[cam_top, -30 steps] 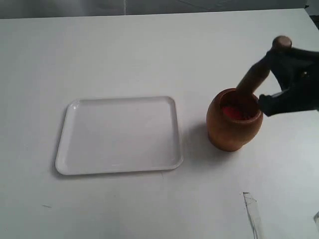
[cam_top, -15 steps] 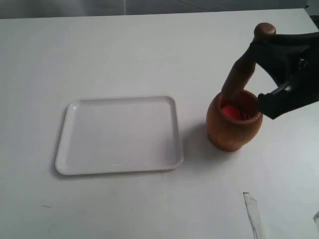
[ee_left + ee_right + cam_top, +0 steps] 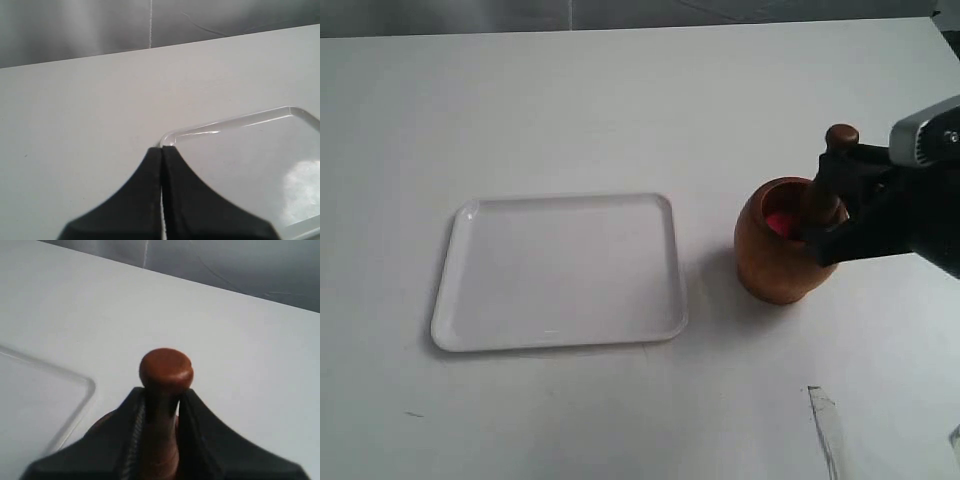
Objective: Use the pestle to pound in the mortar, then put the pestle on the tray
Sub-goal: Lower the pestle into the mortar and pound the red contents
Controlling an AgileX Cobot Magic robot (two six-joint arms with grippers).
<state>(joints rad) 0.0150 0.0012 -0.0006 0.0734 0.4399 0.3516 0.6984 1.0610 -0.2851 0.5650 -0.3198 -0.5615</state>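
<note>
- the right claw (image 3: 828,190) was clenched on the pestle (image 3: 840,137), gripping its thin handle just under the knob; the right wrist view showed the fingers (image 3: 202,420) pressed to either side of the shaft.
- compared with half a second before, the pestle had dropped: its knob sat lower and the shaft stood nearer upright, thick end down inside the mortar (image 3: 775,265).
- something red (image 3: 778,222) showed at the mortar's mouth.
- the mortar and the tray (image 3: 560,270) had not shifted on the bench (image 3: 620,100); they stood apart, tray bare.
- the left claw (image 3: 161,165) was closed on nothing, its tips by a corner of the tray.
</note>
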